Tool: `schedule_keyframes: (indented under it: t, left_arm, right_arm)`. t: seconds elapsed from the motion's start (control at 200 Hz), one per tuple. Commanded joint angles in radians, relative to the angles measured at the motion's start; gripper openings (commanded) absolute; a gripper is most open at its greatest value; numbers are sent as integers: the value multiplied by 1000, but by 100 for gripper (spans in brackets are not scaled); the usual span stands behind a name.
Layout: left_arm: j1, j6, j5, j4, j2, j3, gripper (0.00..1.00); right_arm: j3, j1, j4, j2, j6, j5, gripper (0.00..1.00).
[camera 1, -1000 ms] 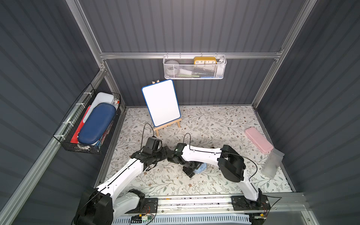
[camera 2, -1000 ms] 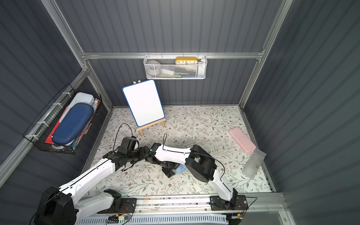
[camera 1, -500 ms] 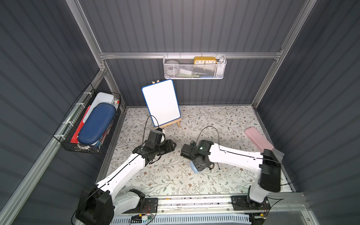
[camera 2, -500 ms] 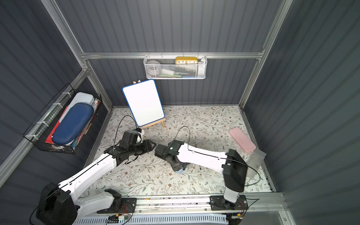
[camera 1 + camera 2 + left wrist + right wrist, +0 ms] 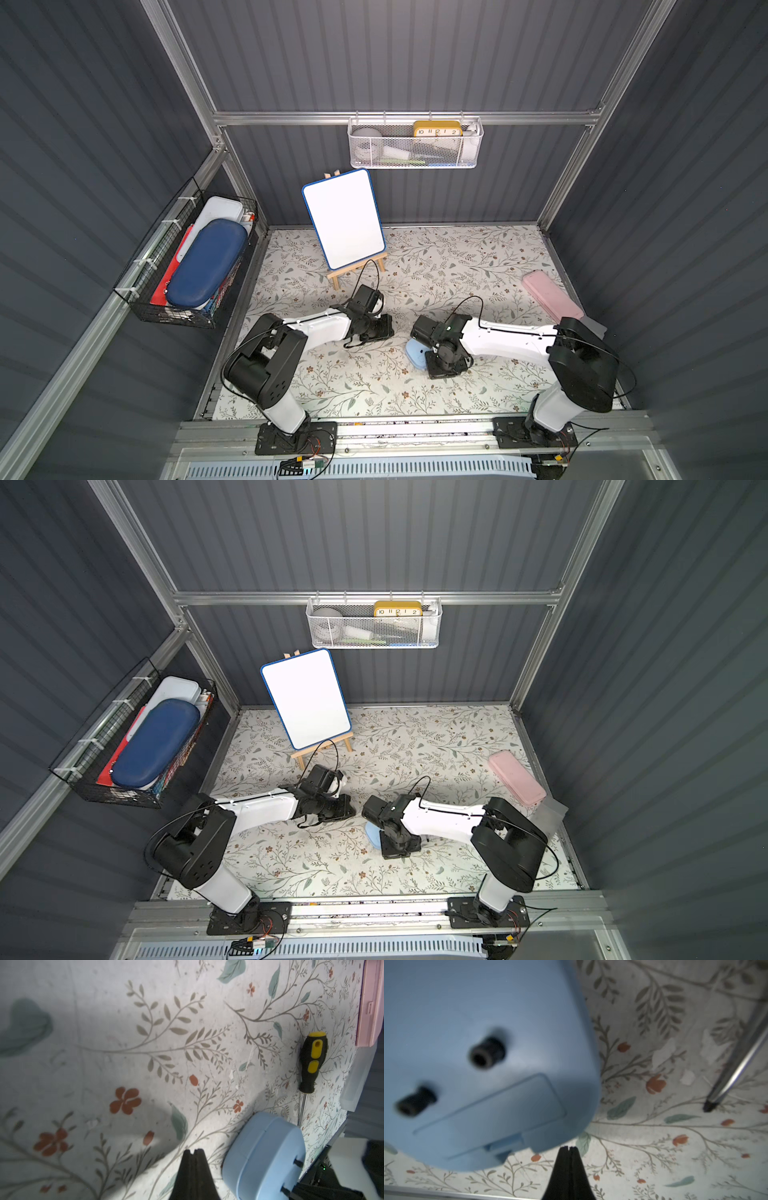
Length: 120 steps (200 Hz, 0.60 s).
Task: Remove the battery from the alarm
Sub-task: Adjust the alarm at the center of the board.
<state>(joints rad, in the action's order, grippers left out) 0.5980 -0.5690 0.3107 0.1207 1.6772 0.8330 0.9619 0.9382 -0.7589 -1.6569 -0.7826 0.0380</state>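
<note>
The light-blue alarm (image 5: 414,353) lies on the floral table (image 5: 436,266), half under my right wrist. In the right wrist view its plain back (image 5: 488,1053) faces the camera, with two black knobs and the battery cover in place. The battery is hidden. My right gripper (image 5: 569,1147) is shut and empty, its tips just off the alarm's corner; in a top view it (image 5: 436,365) hangs over the alarm's right side. My left gripper (image 5: 193,1150) is shut and empty, a short way left of the alarm (image 5: 264,1157), and points toward it (image 5: 351,808).
A black-and-yellow screwdriver (image 5: 312,1061) lies just beyond the alarm, its tip (image 5: 709,1106) near my right gripper. A pink case (image 5: 550,295) and a translucent box (image 5: 592,326) sit at the right edge. A whiteboard easel (image 5: 343,220) stands behind. Baskets hang on the back (image 5: 415,143) and left (image 5: 195,266) walls.
The right arm has drawn back to the right, the left gripper has moved toward the alarm, and both grippers have gone from open to shut. The alarm stays on the table.
</note>
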Motion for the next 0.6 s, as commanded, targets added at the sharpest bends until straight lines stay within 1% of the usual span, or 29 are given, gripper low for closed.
schedule_keyframes:
  t: [0.0,0.06,0.22,0.275,0.41,0.595]
  left_arm:
    - [6,27,3,-50,33,50,0]
    - [6,31,5,-56,60,69,0]
    - [16,25,55,-106,126,98,0]
    - [21,24,68,-105,139,108,0]
    - [25,20,42,-75,111,96,0]
    - [25,3,41,-52,39,38,0]
  right_arm:
    - [-15,-30,78,-12,-17,36,0]
    - [-21,-40,89,-20,-21,31,0]
    - [-40,-90,122,-39,-19,34,0]
    - [-35,-105,121,-45,-9,12,0]
    - [14,-143,95,-70,41,-19,0]
    - [112,-190,77,-129,151,-13,0]
